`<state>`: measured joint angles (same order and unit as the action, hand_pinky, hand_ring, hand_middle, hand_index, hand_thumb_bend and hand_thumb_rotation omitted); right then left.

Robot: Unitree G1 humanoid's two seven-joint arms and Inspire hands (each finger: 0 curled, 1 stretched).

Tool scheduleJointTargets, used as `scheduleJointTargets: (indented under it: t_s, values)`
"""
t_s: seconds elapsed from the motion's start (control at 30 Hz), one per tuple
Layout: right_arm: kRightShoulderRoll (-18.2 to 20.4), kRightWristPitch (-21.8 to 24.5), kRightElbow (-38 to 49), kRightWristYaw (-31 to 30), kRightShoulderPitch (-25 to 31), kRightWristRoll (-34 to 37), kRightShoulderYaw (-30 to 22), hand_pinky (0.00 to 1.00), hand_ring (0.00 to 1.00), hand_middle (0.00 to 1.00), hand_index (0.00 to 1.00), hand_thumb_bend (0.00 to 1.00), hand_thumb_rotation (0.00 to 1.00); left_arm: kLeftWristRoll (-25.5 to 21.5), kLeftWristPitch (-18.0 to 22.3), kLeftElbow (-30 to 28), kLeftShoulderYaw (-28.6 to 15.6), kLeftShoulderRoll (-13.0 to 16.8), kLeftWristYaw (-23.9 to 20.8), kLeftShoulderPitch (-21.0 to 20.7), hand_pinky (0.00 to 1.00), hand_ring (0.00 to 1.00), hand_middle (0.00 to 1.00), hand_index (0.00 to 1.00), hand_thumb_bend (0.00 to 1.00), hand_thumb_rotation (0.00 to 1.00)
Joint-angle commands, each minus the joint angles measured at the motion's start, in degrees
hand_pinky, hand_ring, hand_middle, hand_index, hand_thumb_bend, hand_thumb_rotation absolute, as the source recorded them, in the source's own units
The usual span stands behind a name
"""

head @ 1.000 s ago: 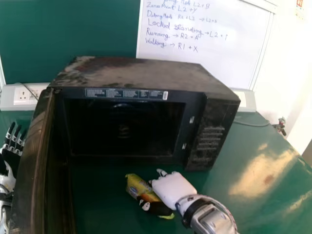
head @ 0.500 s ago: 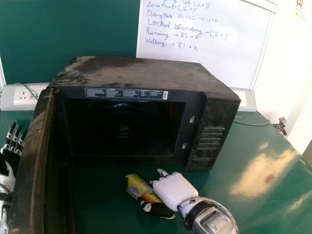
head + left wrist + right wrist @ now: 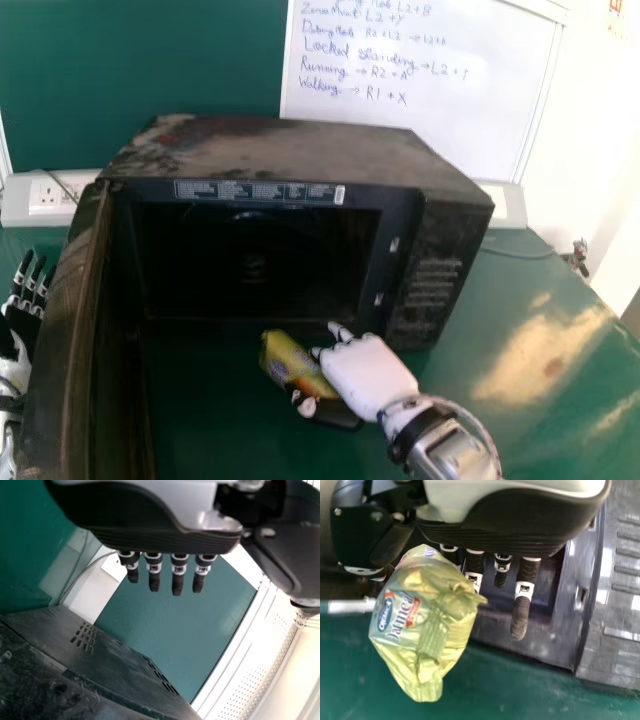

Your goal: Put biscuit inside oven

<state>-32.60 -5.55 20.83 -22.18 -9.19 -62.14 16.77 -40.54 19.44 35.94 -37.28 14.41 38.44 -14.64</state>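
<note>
My right hand (image 3: 367, 378) is in front of the oven's right part in the head view, thumb and fingers round the yellow-green biscuit packet (image 3: 289, 358). In the right wrist view the packet (image 3: 427, 625) sits between the thumb side and the fingers of my right hand (image 3: 520, 615), one finger extending free of it. The black oven (image 3: 270, 155) stands with its door (image 3: 65, 330) swung open on the left and its dark cavity facing me. Beyond the door, my left hand (image 3: 18, 330) has straight fingers; the left wrist view shows that hand (image 3: 165, 540) beside the oven's vented side (image 3: 100, 650).
The green table (image 3: 540, 350) extends to the right of the oven. Behind it stand a whiteboard (image 3: 420, 110) and a white socket strip (image 3: 45, 200). A cable (image 3: 520, 256) lies at the back right.
My right hand and the packet have shifted slightly to the right and nearer the oven, with the packet apparently lifted a little. The left hand and the oven have stayed put.
</note>
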Motion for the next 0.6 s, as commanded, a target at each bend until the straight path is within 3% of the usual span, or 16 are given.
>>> scheduleJointTargets:
  t_s: [0.0, 0.27, 0.4, 0.57]
  values:
    - [0.3, -0.1, -0.3, 1.2, -0.9, 0.8, -1.0, 0.35, 0.44, 0.45, 0.54, 0.52, 0.0, -0.4, -0.6, 1.9, 0.0, -2.1, 0.3, 2.0, 0.39, 0.58, 0.72, 0.88, 0.11, 0.0]
    - [1.5, 0.4, -0.6, 3.2, -1.3, 0.5, -1.9, 0.37, 0.46, 0.47, 0.52, 0.52, 0.0, -0.1, -0.5, 1.6, 0.1, -2.2, -0.5, 2.0, 0.32, 0.56, 0.7, 0.87, 0.11, 0.0]
    - [1.4, 0.3, -0.6, 3.9, -1.6, 0.6, -2.1, 0.37, 0.47, 0.47, 0.52, 0.52, 0.0, -0.1, -0.6, 1.6, 0.1, -2.2, -0.5, 2.1, 0.39, 0.58, 0.71, 0.88, 0.12, 0.0]
    - [1.4, 0.5, -0.6, 4.2, -2.4, 0.5, -2.5, 0.38, 0.48, 0.47, 0.52, 0.52, 0.0, -0.4, -0.7, 2.2, 0.0, -2.0, 0.1, 1.8, 0.36, 0.57, 0.71, 0.88, 0.11, 0.0]
